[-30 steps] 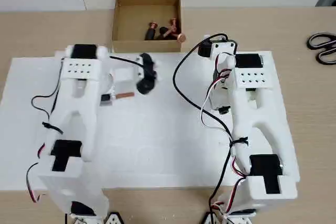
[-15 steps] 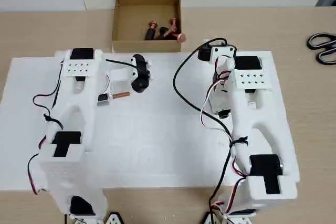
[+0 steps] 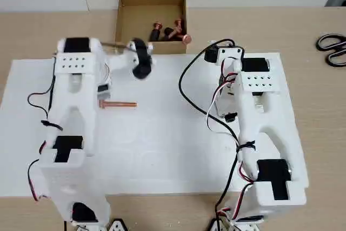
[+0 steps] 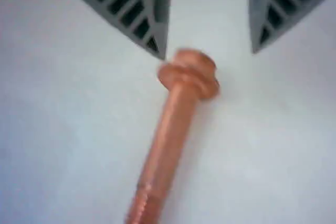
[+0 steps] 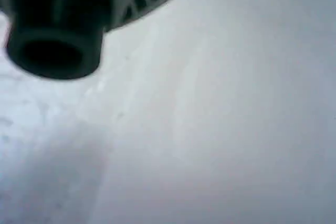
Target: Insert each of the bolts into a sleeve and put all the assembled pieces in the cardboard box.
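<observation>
A copper bolt [image 3: 118, 104] lies flat on the white foam sheet [image 3: 162, 150], its head toward the left arm. In the left wrist view the bolt [image 4: 178, 129] rests on the foam, and my left gripper [image 4: 207, 51] hangs open just above its head, one finger on each side. My right gripper [image 3: 230, 113] sits low over the foam at centre right, shut on a black sleeve [image 5: 52, 51] whose open end shows. The cardboard box [image 3: 125, 22] stands at the back, with several bolt-and-sleeve pieces [image 3: 170, 32] inside.
Black scissors [image 3: 332, 48] lie on the wooden table at the far right. Black cables [image 3: 189, 74] loop over the foam beside the right arm. Bare foam stretches between the two arms.
The left arm has swung back and to the left. The bolt that stuck out of its gripper now lies flat on the foam, and the fingers stand open. The right arm has hardly moved.
</observation>
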`<action>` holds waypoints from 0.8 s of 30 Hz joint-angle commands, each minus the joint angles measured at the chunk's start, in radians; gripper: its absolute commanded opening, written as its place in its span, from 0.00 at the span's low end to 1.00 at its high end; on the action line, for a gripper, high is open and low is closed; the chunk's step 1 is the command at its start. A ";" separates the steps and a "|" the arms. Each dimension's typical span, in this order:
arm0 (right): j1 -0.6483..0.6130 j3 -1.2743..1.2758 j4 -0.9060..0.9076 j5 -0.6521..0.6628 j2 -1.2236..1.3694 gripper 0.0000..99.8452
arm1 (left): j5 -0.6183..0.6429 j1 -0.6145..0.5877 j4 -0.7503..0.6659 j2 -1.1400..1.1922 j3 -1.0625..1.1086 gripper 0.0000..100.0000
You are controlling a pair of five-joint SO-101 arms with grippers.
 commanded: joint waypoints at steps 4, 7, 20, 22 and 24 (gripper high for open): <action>0.002 -0.011 0.002 -0.009 -0.058 0.00 | 0.548 -0.046 0.046 -0.133 -0.110 0.10; 0.002 -0.012 0.002 -0.006 -0.059 0.00 | 0.756 -0.052 0.046 -0.253 -0.113 0.10; 0.002 -0.012 0.001 -0.009 -0.059 0.00 | 1.498 0.026 0.025 -0.726 0.266 0.12; 0.002 -0.012 0.001 -0.009 -0.059 0.00 | 1.567 0.017 -0.064 -0.692 0.397 0.16; 0.002 -0.012 0.001 -0.009 -0.059 0.00 | 1.617 0.015 -0.140 -0.664 0.504 0.20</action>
